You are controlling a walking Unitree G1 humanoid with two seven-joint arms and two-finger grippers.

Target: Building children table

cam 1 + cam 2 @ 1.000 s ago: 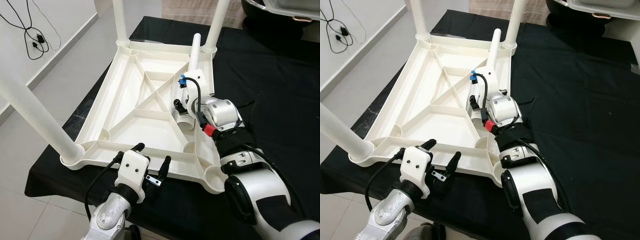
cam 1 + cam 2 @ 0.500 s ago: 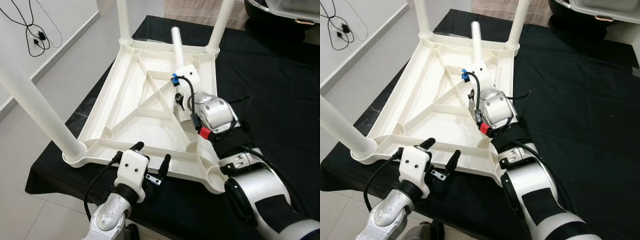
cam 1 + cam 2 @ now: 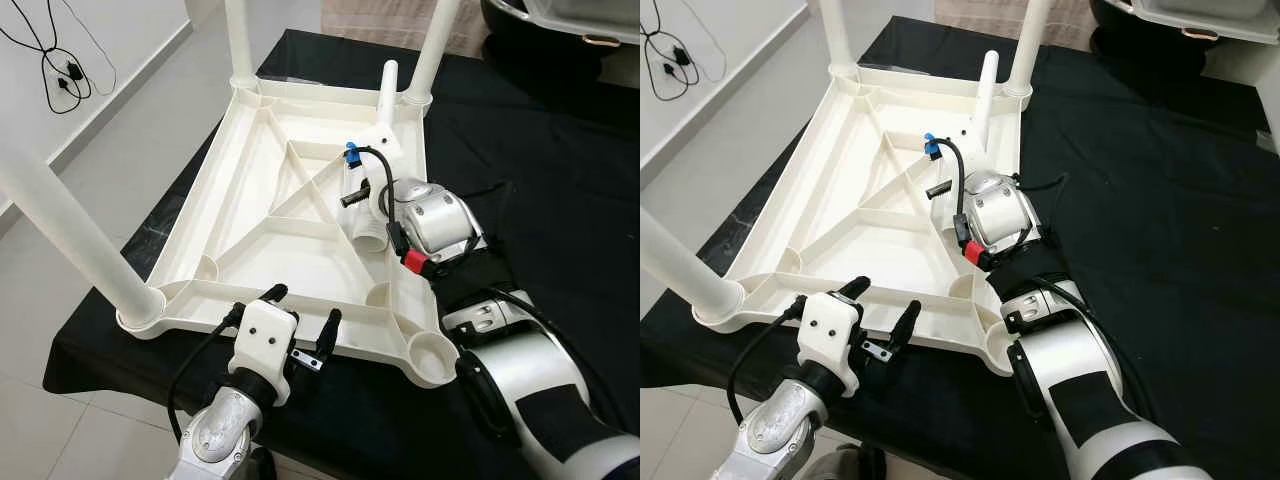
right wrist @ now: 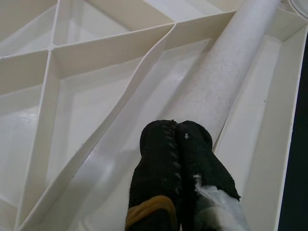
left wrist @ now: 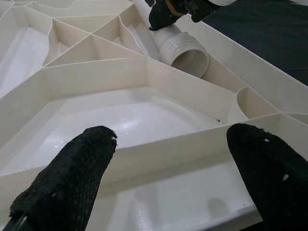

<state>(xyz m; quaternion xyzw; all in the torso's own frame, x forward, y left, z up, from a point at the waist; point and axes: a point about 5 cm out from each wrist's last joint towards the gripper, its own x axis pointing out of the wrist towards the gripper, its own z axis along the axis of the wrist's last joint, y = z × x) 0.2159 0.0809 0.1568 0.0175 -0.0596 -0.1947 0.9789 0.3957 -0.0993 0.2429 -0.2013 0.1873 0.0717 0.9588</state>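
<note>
Table top (image 3: pixel 250 210): laid upside down on a black cloth (image 3: pixel 540 150), ribbed underside facing up; three legs are seen standing in its two far corners and near left corner.
Loose leg (image 3: pixel 378 150): lying tilted inside the table top along its right edge, threaded end (image 5: pixel 185 55) pointing toward the near right corner socket (image 3: pixel 432 355).
Right gripper (image 4: pixel 175 142): fingers pressed together, resting on the loose leg near its threaded end; whether the leg is actually gripped cannot be told.
Left gripper (image 3: pixel 300 322): released, fingers (image 5: pixel 72 168) spread wide, held just over the near edge of the table top.
Cable (image 3: pixel 55 60): hanging against the wall beyond the left side.
</note>
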